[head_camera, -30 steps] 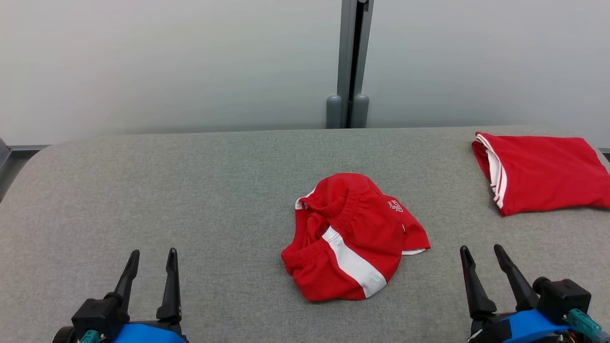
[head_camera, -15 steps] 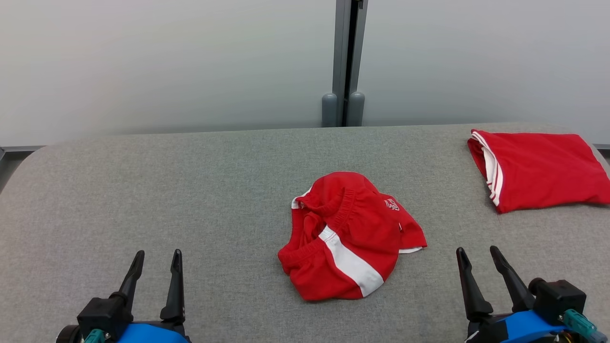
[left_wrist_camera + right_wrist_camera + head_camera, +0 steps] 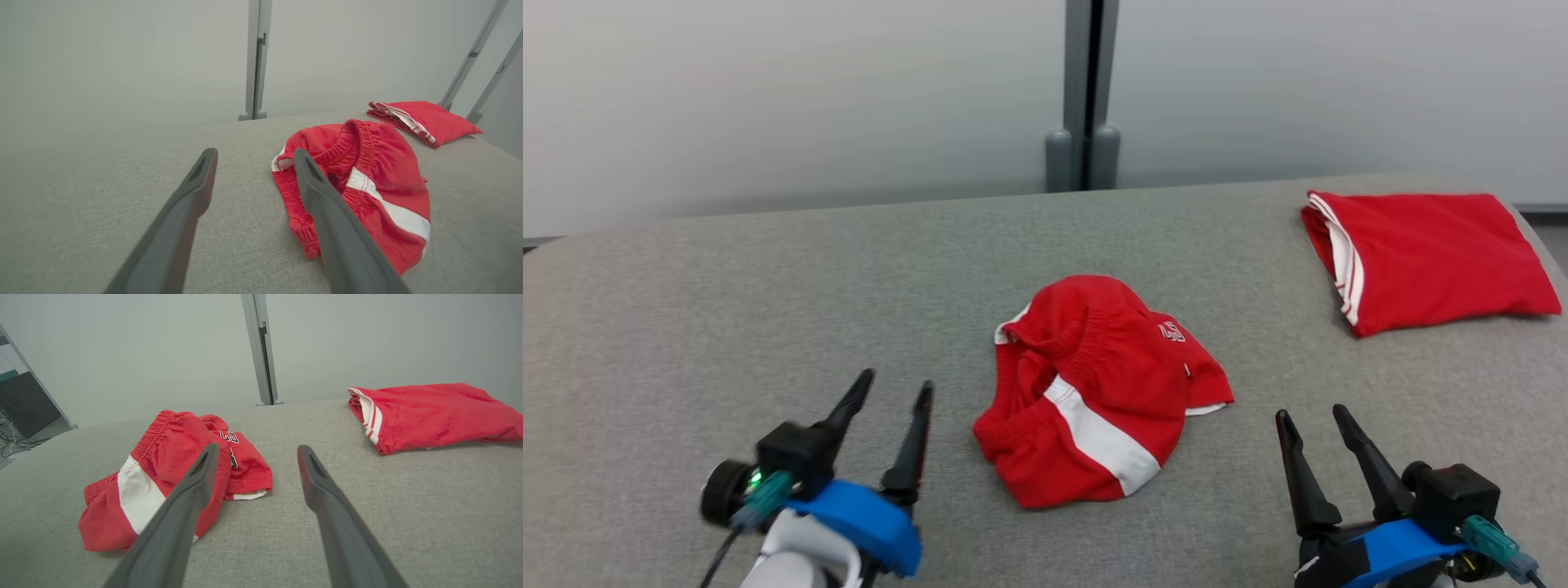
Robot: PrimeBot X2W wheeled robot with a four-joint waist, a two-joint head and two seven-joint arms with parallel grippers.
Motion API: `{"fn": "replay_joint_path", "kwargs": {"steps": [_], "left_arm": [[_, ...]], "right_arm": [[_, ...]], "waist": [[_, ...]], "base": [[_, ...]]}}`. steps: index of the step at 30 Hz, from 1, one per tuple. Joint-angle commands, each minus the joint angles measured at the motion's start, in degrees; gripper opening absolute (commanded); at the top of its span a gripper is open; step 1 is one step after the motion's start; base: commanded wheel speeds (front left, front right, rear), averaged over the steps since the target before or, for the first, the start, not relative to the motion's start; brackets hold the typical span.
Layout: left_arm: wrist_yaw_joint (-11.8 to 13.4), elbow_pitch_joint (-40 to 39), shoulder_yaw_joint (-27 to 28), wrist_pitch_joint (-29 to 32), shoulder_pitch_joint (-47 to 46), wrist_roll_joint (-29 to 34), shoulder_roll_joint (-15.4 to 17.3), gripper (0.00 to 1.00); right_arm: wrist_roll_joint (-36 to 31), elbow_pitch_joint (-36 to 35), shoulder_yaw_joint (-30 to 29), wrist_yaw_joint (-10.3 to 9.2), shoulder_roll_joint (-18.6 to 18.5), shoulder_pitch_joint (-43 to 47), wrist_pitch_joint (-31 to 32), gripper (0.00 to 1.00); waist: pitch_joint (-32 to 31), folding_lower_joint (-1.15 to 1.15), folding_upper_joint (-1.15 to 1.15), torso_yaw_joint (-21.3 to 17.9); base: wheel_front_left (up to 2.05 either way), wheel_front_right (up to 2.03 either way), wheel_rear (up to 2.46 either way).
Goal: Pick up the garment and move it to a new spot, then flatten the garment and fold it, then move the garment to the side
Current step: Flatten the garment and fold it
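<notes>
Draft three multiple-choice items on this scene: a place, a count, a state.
1. Where does the folded garment lie? A) near left B) table's far right C) atop the crumpled shorts
2. How many red garments lie there? A) four B) three C) two
3. The left gripper is: A) open, empty B) shut on the shorts C) shut on the folded garment

1 B: it lies at the table's far right edge.
2 C: the shorts and the folded garment.
3 A: its fingers stand apart, short of the shorts.

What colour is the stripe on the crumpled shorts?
White, on the red crumpled shorts; clearest in the head view.
</notes>
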Motion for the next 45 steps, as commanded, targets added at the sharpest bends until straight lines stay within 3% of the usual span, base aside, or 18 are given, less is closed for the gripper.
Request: {"fn": "replay_joint_path", "kwargs": {"steps": [1, 9, 25, 32, 34, 35, 37, 45], "left_arm": [[-0.55, 0.37, -0.73, 0.41, -1.57, 0.49, -0.4, 1.0], [-3.95, 7.6, -9.34, 6.31, -10.72, 1.05, -1.97, 1.0], [-4.32, 12.63, -22.91, 11.85, -21.15, -8.35, 1.99, 1.0], [-4.33, 15.8, -28.17, 13.08, -24.69, -10.78, 1.86, 0.98], [-4.32, 16.68, -30.01, 13.35, -25.65, -12.01, 1.88, 0.9], [-4.32, 17.12, -30.63, 13.22, -26.22, -12.25, 2.0, 0.51], [-4.32, 17.98, -31.62, 12.49, -27.15, -13.15, 1.96, 0.0], [-4.32, 17.94, -30.58, 6.41, -28.55, -15.65, 0.26, 0.0]], "right_arm": [[0.29, 0.06, 0.28, 0.03, -0.09, -0.71, -0.27, 1.0], [1.43, 0.7, 2.84, 0.03, -0.1, -2.48, -1.0, 1.0], [1.91, 2.73, 3.63, 0.03, -0.09, -4.18, -2.7, 1.0], [1.66, 2.56, 4.1, 0.03, -0.09, -4.67, -2.68, 1.0], [1.57, 2.61, 4.18, 0.03, -0.09, -4.82, -2.71, 1.0], [1.57, 2.65, 4.24, 0.03, -0.09, -4.93, -2.71, 1.0], [1.65, 2.74, 4.43, 0.03, -0.09, -5.18, -2.71, 1.0], [1.63, 3.17, 3.37, 0.03, -0.09, -4.48, -2.94, 1.0]], "waist": [[0.24, 0.0, 0.0, -0.4], [3.39, 0.0, 0.0, -4.52], [5.76, 0.0, 0.0, -7.73], [6.8, 0.0, 0.0, -7.9], [7.11, 0.0, 0.0, -8.0], [7.26, 0.0, 0.0, -8.09], [7.4, 0.0, 0.0, -8.29], [6.93, 0.0, 0.0, -7.76]], "base": [[0.0, 0.0, 0.0], [0.0, 0.0, 0.0], [0.0, 0.0, 0.0], [0.0, 0.0, 0.0], [0.0, 0.0, 0.0], [0.0, 0.0, 0.0], [0.0, 0.0, 0.0], [0.0, 0.0, 0.0]]}}
